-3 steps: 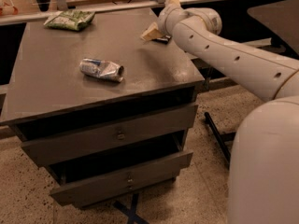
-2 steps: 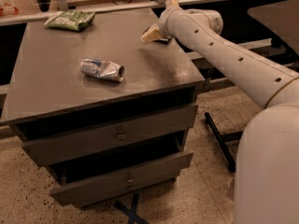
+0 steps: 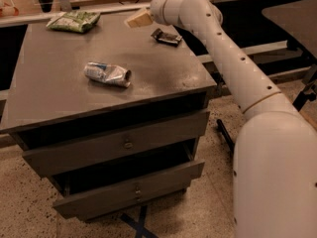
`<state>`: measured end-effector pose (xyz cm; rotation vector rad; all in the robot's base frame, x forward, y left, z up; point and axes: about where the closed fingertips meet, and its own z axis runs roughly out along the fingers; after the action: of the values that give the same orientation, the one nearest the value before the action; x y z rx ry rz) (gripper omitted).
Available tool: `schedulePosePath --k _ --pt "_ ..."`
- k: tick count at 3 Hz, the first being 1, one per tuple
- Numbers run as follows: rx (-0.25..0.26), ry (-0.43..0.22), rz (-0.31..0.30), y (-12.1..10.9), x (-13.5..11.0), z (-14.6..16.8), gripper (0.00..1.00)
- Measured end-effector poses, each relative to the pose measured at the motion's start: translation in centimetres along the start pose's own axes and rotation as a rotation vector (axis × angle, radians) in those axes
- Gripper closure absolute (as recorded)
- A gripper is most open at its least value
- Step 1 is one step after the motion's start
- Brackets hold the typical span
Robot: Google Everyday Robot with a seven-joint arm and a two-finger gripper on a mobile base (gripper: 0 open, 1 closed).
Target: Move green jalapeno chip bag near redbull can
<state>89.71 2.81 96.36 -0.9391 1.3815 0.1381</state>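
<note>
One green jalapeno chip bag (image 3: 74, 21), far-left corner of table (image 3: 54, 108), long axis left-right. One redbull can (image 3: 107, 74), mid-table, lying. One dark packet (image 3: 167, 36). Claw (image 3: 138, 19) over far edge; it is open.

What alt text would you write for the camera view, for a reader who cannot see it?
A white robot arm reaches over a grey drawer cabinet, its gripper near the far edge, between the green jalapeno chip bag at the far left corner and a small dark packet. The crushed redbull can lies on its side mid-top, apart from the bag.
</note>
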Motion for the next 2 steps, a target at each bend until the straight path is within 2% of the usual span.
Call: schedulePosePath --k 1,2 --pt "-0.091 -0.074 -0.176 1.1 -4.9 1.8 0.0" --pt "-0.123 -0.035 -0.32 1.5 -5.1 2.8 0.0"
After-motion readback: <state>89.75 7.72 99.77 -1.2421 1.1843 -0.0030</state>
